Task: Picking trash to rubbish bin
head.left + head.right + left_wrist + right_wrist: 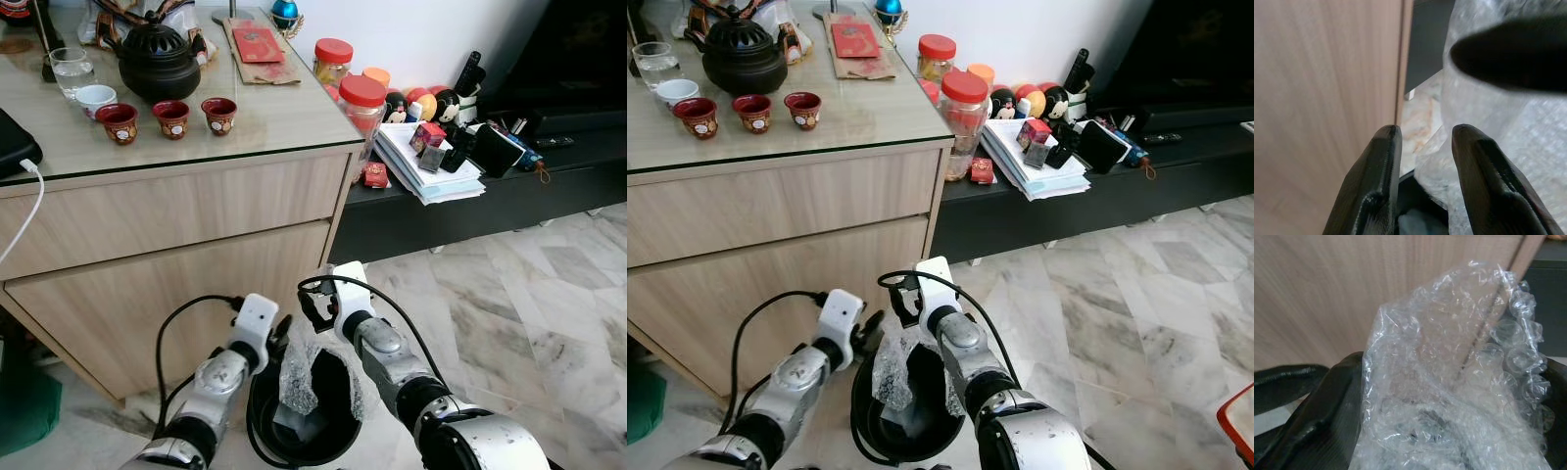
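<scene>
Nearest us, a round black rubbish bin (312,443) sits on the marble floor (529,313) just before the wooden cabinet (176,264). A crumpled sheet of bubble wrap (299,377) hangs upright over the bin's mouth, its lower end inside the rim. Our right gripper (1449,431) has its fingers wide open around the wrap, one black finger (1322,421) on either side of it. Our left gripper (1422,161) hangs just beside the wrap over the bin's left rim, its fingers slightly parted with nothing between them.

Farther off, on the cabinet's glass top, three red cups (170,117) stand in a row before a black teapot (157,61). At the cabinet's right edge, red-lidded jars (362,106) stand on a low dark shelf (509,191).
</scene>
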Available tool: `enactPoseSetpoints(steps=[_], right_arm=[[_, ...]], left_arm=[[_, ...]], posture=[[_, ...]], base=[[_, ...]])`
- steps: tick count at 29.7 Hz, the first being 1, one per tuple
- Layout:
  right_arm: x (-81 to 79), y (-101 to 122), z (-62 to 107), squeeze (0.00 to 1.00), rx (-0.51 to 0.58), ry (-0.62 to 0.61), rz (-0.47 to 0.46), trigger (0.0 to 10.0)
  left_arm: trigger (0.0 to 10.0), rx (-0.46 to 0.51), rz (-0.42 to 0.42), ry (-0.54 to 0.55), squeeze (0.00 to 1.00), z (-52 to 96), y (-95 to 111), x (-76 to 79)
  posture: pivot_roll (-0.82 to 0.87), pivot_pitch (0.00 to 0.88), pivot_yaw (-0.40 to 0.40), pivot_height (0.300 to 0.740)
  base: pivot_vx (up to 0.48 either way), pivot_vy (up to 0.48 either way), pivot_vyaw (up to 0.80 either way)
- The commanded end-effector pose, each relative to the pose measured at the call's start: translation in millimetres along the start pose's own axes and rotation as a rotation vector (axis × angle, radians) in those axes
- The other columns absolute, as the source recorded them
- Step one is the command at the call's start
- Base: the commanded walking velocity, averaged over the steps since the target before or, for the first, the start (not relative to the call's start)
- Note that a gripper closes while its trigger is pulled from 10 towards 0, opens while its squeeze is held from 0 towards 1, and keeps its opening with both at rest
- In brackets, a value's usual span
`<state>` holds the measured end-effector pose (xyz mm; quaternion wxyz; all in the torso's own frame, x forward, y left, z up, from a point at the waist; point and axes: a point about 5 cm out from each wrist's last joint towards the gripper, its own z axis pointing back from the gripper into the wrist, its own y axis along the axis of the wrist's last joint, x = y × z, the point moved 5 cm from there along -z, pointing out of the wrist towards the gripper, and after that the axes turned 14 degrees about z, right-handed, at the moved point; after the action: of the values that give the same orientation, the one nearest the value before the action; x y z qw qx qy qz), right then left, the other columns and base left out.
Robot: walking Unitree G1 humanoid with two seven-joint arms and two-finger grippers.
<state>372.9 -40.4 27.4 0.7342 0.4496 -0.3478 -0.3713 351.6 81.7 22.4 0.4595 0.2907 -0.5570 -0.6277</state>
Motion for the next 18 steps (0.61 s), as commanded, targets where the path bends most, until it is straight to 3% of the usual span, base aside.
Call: enactPoseSetpoints(steps=[1,7,10,13,18], right_arm=[[8.0,-3,1.7,0.0,-0.003,-0.023,-0.011,10.0],[7.2,-3,1.8,0.0,-0.006,-0.021,-0.012,10.0],[4.8,-2,1.1,0.0,-0.005,-0.016,-0.013,10.0],[2.4,2,-0.4,0.0,0.005,-0.011,-0.015,10.0],[4.9,6,-1.1,0.0,0.018,-0.015,-0.018,10.0]], left_arm=[[10.0,0.003,0.0,-0.022,0.0,-1.2,0,6.1],[10.0,0.061,-0.003,-0.117,0.0,2.5,7,21.4],[10.0,0.036,0.006,-0.116,0.0,3.1,0,21.1],[10.0,-0.049,0.037,-0.096,0.0,2.2,-16,19.8],[10.0,-0.087,0.048,-0.087,0.0,1.9,-22,19.1]], posture=[[-0.02,0.108,-0.196,0.74],[-0.01,0.112,-0.199,0.74],[-0.01,0.11,-0.2,0.74],[-0.01,0.107,-0.198,0.74],[-0.03,0.106,-0.196,0.74]], base=[[0.0,0.0,0.0],[0.0,0.0,0.0],[0.0,0.0,0.0],[0.0,0.0,0.0],[0.0,0.0,0.0]])
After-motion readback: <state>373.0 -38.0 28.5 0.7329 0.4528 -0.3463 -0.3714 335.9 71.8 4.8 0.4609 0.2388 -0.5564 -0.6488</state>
